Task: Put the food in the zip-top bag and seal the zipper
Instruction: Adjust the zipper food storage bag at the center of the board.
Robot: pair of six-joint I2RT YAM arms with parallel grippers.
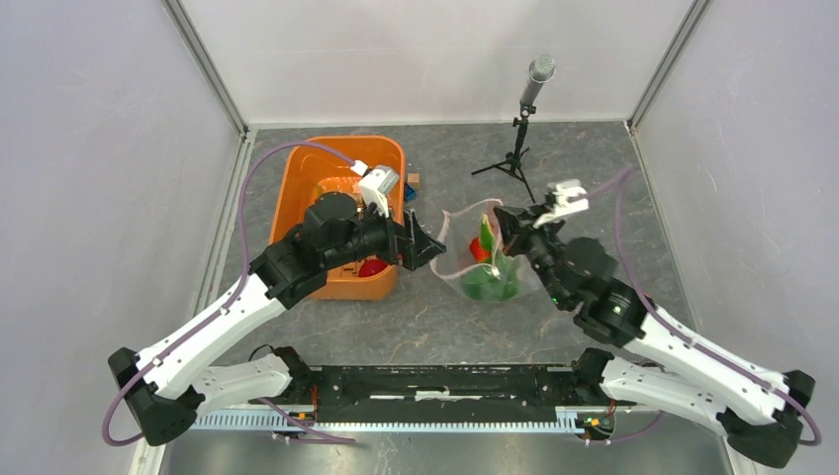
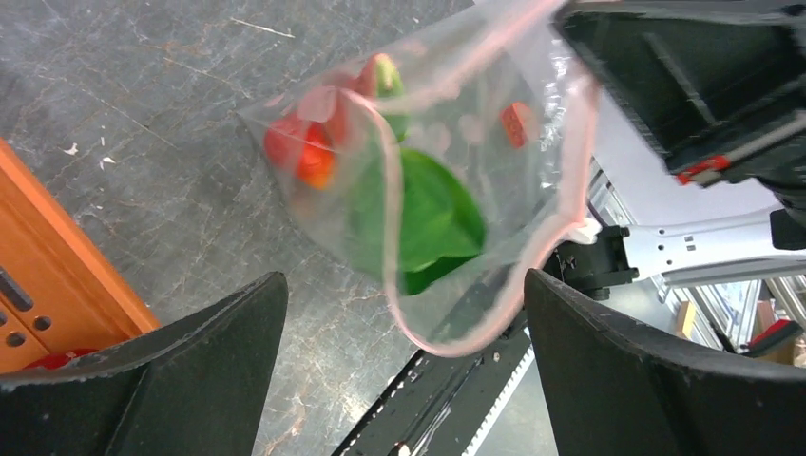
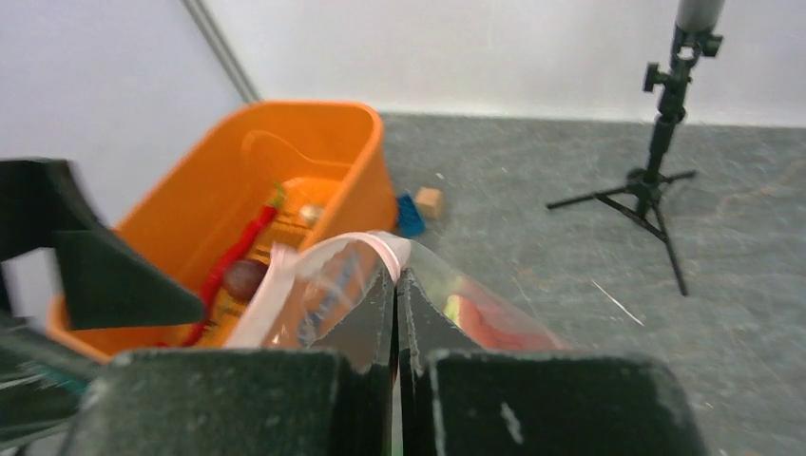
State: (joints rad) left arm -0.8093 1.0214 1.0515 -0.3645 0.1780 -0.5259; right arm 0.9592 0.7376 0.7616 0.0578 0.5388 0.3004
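- Bag point(image 1: 463, 252), clear crinkly plastic, right of orange tub point(image 1: 341, 142); looped pink zipper point(image 2: 447, 351) gapes toward it.
- Right fingers point(image 3: 352, 399) pinch its rim; left fingers point(image 2: 190, 361) spread, empty.

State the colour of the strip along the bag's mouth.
Strip: pale pink, clearest in left wrist view.

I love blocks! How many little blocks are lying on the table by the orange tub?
2. A wooden block and a blue block lie close together on the table beside the orange tub's far right corner. More may be hidden behind the tub.
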